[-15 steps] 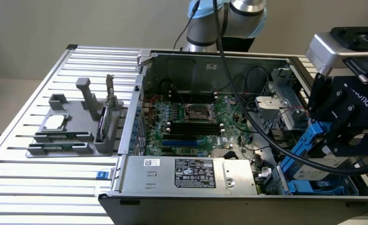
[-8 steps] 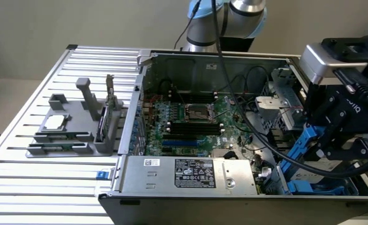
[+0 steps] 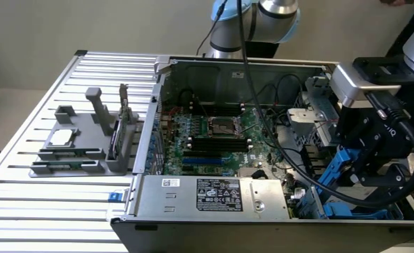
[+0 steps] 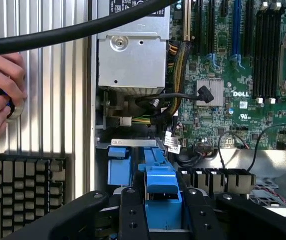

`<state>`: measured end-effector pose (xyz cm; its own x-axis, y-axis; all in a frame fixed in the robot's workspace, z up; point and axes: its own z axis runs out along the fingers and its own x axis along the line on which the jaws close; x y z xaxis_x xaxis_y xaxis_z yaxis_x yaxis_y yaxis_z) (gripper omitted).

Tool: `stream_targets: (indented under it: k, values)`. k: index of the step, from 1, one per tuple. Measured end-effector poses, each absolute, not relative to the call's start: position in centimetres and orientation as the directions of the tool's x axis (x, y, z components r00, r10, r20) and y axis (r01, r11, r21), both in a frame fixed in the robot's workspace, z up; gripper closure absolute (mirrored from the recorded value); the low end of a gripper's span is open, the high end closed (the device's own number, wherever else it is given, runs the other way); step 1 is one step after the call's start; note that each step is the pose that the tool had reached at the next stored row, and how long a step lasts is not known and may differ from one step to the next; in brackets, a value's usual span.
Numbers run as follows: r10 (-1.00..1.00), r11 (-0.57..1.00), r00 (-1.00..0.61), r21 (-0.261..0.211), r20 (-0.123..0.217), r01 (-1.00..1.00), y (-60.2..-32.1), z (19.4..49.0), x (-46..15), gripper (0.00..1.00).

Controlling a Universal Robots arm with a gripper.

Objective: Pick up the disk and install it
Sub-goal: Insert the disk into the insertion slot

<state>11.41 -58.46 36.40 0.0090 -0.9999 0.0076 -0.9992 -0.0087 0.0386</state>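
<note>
Exterior view: how many big things?
One ribbed counter [image 3: 52,221], one open computer case [image 3: 192,74] on it, one grey fixture [image 3: 87,142] at nine o'clock.
And the disk?
One disk [image 3: 333,176], on edge inside the case at four o'clock. One claw [image 4: 161,194], partly closed, its two fingers [image 4: 132,215] pressing the blue caddy's sides. One hand [image 4: 0,95] over the counter.

Soft even light, sheen on the ribbed table [image 3: 38,211], computer case [image 3: 214,79] darker inside.
</note>
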Motion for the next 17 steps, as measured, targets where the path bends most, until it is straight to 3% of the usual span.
stream_targets:
  k: [17]
  values:
    - [-1.000, -0.008, 0.009, 0.039, 0.023, -0.999, -58.5, 34.2, 11.4, 0.66]
